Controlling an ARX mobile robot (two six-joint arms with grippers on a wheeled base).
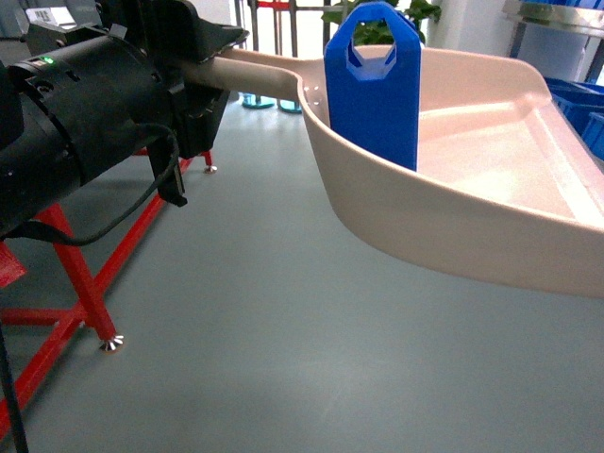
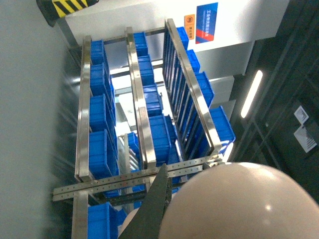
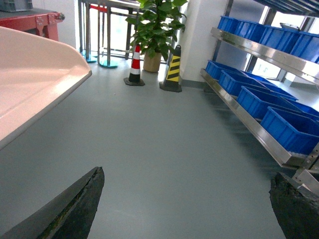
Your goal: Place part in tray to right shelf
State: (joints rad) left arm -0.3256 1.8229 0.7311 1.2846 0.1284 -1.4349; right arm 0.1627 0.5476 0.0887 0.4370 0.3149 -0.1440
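Left pincer [image 1: 203,80] clamps the straight handle of the tray [image 1: 491,203], holding it raised above the grey floor [image 1: 245,330]. Right pincer [image 3: 187,204] stands spread, its two dark fingers [image 3: 75,204] apart with only floor between them. Steel racks [image 3: 259,89] carry blue crates [image 3: 289,129]. Upright in the tray, against its near curved wall, stands the part [image 1: 373,80].

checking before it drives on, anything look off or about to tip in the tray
The part stands upright on its narrow end inside the tray, near the handle end, rather than lying flat. Standing tall like that, it may topple as the tray moves. Nothing looks spilled or damaged.
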